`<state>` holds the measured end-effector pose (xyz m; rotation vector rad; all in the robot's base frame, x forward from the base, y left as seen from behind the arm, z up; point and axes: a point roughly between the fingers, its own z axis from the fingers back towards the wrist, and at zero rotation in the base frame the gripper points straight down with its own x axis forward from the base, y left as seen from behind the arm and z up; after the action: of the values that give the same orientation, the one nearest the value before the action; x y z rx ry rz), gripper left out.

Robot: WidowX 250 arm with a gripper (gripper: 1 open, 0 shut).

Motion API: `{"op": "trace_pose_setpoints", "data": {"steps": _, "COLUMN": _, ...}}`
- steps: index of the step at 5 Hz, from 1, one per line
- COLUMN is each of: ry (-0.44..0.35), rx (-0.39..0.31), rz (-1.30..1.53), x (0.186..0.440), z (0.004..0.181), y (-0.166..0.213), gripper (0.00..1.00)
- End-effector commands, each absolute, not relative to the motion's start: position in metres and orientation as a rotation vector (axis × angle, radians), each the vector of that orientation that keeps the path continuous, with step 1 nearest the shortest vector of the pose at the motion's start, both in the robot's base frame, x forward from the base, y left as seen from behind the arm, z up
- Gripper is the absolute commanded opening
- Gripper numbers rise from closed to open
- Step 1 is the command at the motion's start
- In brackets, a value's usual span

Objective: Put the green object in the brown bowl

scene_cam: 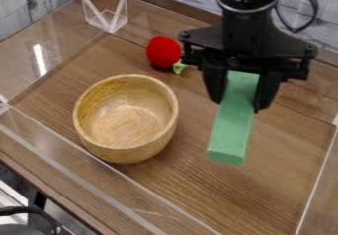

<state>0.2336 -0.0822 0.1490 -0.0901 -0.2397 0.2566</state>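
Observation:
The green object (231, 128), a long flat light-green block, hangs tilted above the table, its lower end pointing toward the near edge. My black gripper (242, 86) is shut on its upper end, one finger on each side. The brown bowl (126, 117), round, wooden and thick-walled, sits to the left of the block with nothing in it. The block's lower end is just right of the bowl's rim and apart from it.
A red strawberry-like toy (164, 50) with small green leaves lies behind the bowl, left of my gripper. Clear acrylic walls (53, 145) border the wooden table, and a clear angled stand (105, 14) sits at the back left.

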Motion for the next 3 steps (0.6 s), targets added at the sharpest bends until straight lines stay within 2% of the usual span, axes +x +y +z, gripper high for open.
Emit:
{"op": "trace_pose_setpoints", "data": {"steps": 1, "ry": -0.254, "rx": -0.109, "rz": 0.246, "x": 0.238, "z": 0.147, "y": -0.083, "gripper": 0.00}}
{"op": "trace_pose_setpoints", "data": {"steps": 3, "ry": -0.233, "rx": -0.104, "rz": 0.276, "x": 0.230, "z": 0.169, "y": -0.077, "gripper": 0.00}}
